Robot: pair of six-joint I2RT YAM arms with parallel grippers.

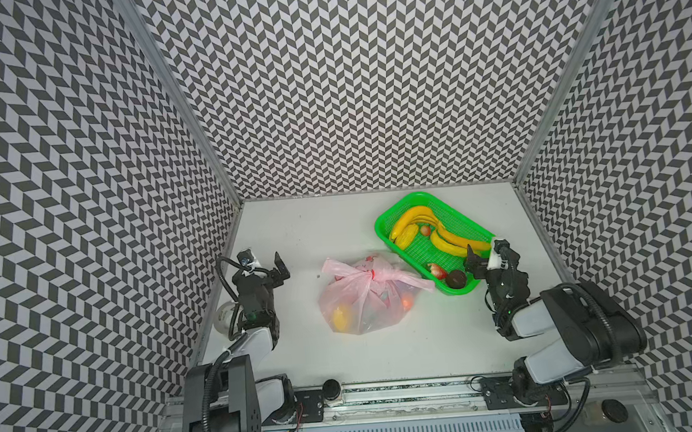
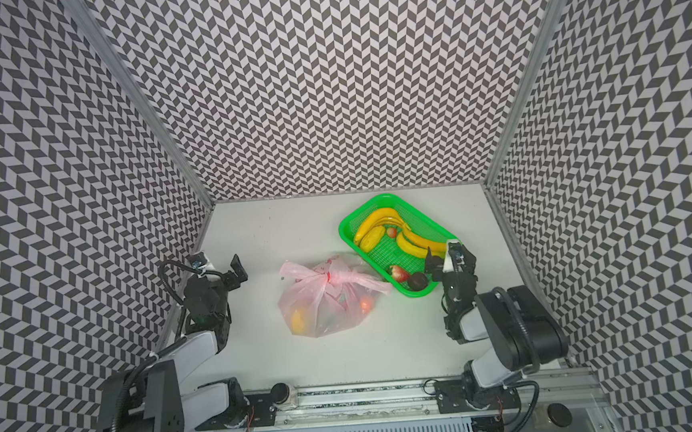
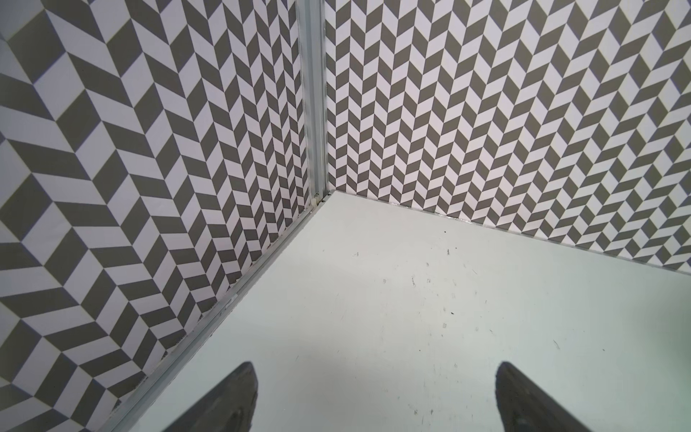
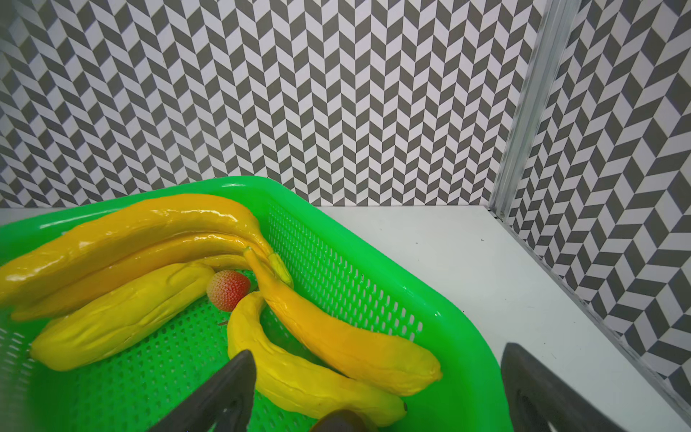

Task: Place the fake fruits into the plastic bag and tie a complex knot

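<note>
The plastic bag (image 1: 367,303) lies mid-tabletop (image 1: 387,356), its neck already bunched, with a yellow fruit (image 1: 341,318) and an orange fruit (image 1: 407,302) showing through the film. The green basket (image 1: 382,223) sits just beside it and is not empty. That is my main worry. The bag is closed while fruit lies outside it, so either that fruit gets left out or I reopen the thin film and risk tearing it.

My right pincer (image 1: 483,253) hangs wide open and empty, straddling the basket's near rim. Dropping from here, I judge I would clip the rim and shove the basket into the bag. My left pincer (image 3: 375,377) is open too and holds nothing. It is by the left wall, well apart from the bag and too far away to steady it.

The bananas (image 1: 413,214) are long and glossy and could swivel out of a grip. The dark ball (image 1: 456,279) may roll off when nudged. The strawberries (image 1: 437,270) are small enough to miss. The knot (image 1: 371,274) looks like one simple cinch and could slip under a lift.
</note>
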